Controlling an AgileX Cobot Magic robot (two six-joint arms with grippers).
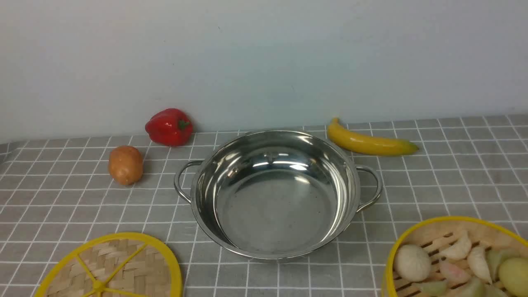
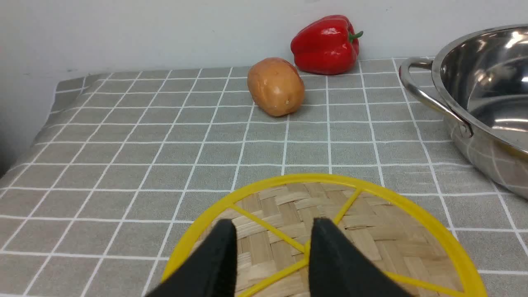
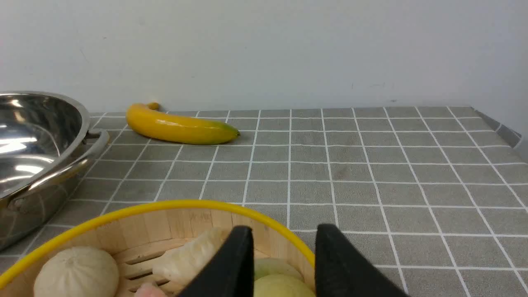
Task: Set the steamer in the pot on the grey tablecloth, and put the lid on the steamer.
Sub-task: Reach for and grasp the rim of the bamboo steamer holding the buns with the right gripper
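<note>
Item one, the grey tablecloth (image 1: 453, 173): white-lined squares, covering the tabletop up to the pale back wall. Item two, the pot (image 1: 276, 198): shiny steel, wide and shallow, two loop handles, standing empty at the middle of the cloth. Item three, the steamer (image 1: 431, 233): yellow-rimmed bamboo basket on the cloth at my near right, apart from the pot, holding pale buns and dumplings on its slatted floor, and partly cut off by the front view's edge. Item four, the lid (image 1: 119, 264): flat woven disc with yellow rim and spokes, lying on the cloth at my near left, apart from the pot and also cut off at the edge. Item five, a banana (image 1: 369, 142): lying by the wall, behind the pot's right handle. Item six, a red pepper (image 1: 169, 127): against the wall, back left. Item seven, a potato (image 1: 125, 164): just in front of the pepper, left of the pot. Item eight, my left end effector (image 2: 274, 222): black fingers spread apart, nothing between them, poised over the lid. Item nine, my right end effector (image 3: 286, 229): fingers likewise parted and holding nothing, positioned at the steamer's rim, which shows in the gap.
</note>
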